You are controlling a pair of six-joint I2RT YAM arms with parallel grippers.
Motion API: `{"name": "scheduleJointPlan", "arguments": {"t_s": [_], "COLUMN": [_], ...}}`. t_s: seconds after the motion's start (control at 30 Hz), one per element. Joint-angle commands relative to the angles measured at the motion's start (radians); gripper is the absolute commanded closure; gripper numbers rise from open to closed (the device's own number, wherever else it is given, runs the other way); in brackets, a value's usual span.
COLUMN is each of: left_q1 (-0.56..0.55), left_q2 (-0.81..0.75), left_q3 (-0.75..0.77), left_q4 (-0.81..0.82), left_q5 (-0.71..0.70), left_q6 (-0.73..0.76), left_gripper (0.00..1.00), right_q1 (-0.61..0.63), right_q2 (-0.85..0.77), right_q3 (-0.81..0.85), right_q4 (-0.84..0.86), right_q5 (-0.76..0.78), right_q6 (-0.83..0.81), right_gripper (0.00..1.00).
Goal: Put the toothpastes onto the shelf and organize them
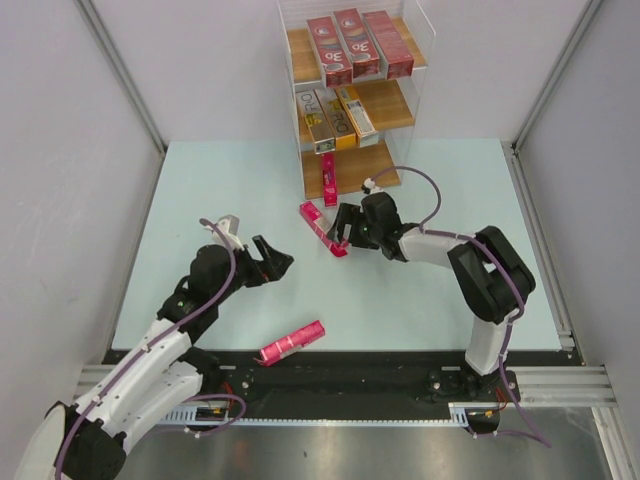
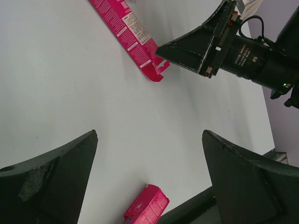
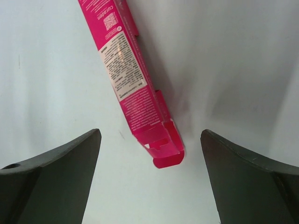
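One pale green table [image 1: 200,190] fills the top view, and at its 12 o'clock edge stands the three-tier shelf [image 1: 392,108] of wooden boards and clear walls. The right arm [image 1: 490,275] rises from about 5 o'clock and reaches in toward the middle. The left arm [image 1: 160,350] comes up from about 7 o'clock and bends the same way. On the shelf's top board three dark red cartons [image 1: 350,45] lie side by side. The middle board carries three silver and gold cartons [image 1: 337,118]. On the lowest board, toward its 9 o'clock side, a single shelved pink carton [image 1: 328,178] lies lengthwise, front to back. Just in front of the shelf, a little toward 12 o'clock from the table's middle, a long pink carton [image 1: 323,228] lies flat on the table with its near end flap open. The right claw [image 1: 338,232] is spread wide with that open end between its fingers [image 3: 56,172], and neither finger touches it in the right wrist view. The left claw [image 1: 274,258], at about 8 o'clock from that carton and well apart from it, is also spread wide and holds nothing. Another pink carton [image 1: 291,343] lies at the table's 6 o'clock edge, between the two arm bases.
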Motion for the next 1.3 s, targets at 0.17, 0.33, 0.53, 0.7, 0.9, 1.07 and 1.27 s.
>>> {"name": "scheduleJointPlan", "arguments": {"t_s": [0.17, 0.33, 0.53, 0.7, 0.9, 1.07, 1.27], "left_q1": [-0.002, -0.004, -0.004, -0.002, -0.004, -0.002, -0.001], "left_q2": [-0.016, -0.008, 0.006, 0.033, 0.041, 0.076, 0.140], "left_q3": [0.006, 0.005, -0.004, -0.015, -0.032, -0.029, 0.003], "left_q4": [0.009, 0.010, 0.030, 0.073, 0.113, 0.150, 0.234], "left_q5": [0.028, 0.032, 0.045, 0.089, 0.112, 0.147, 0.193], "left_q6": [-0.017, -0.017, -0.026, -0.044, -0.063, -0.066, -0.104], "left_gripper": [0.00, 0.00, 0.00, 0.00, 0.00, 0.00, 0.00], "right_q1": [0.007, 0.065, 0.119, 0.142, 0.151, 0.183, 0.224], "right_q2": [0.066, 0.101, 0.127, 0.145, 0.129, 0.052, -0.152], "right_q3": [0.005, 0.027, 0.039, 0.053, 0.053, 0.051, -0.034], "right_q4": [0.154, 0.172, 0.168, 0.120, 0.070, -0.004, -0.036], "right_q5": [0.026, 0.046, 0.133, 0.182, 0.221, 0.262, 0.273], "right_q6": [-0.070, -0.117, -0.150, -0.150, -0.146, -0.179, -0.167], "right_gripper": [0.08, 0.10, 0.26, 0.53, 0.67, 0.72, 0.75]}}
